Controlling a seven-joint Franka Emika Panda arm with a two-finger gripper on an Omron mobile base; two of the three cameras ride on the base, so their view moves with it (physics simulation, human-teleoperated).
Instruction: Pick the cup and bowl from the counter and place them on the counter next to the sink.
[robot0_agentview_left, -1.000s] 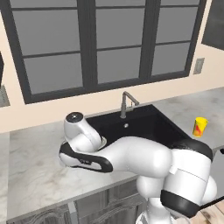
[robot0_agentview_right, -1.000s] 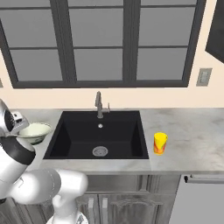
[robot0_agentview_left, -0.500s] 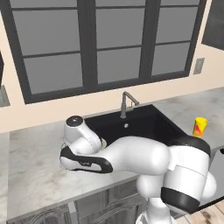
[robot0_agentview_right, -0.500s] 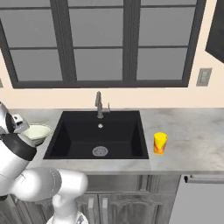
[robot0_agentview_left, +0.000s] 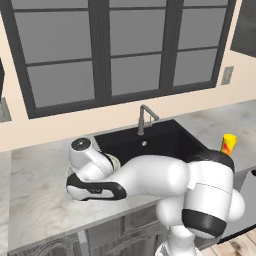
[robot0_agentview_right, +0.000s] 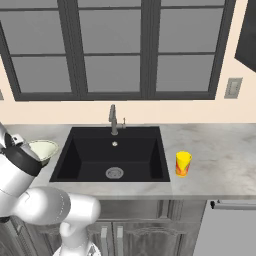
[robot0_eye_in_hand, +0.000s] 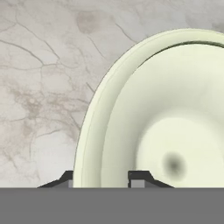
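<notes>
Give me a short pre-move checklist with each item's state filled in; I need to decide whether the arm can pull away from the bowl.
1. Bowl down on the counter: ok; it sits on the marble left of the sink.
2. Gripper clear of the rim: not ok; one fingertip stands outside the rim, one inside.
3. Jaws let go of the rim: cannot tell from the hand view.
4. Bowl upright: ok, opening faces up.
5. Cup placed next to the sink: ok; it stands upright on the counter right of the basin.
6. Path straight up out of the bowl: looks ok; nothing but the arm itself is in that area.
</notes>
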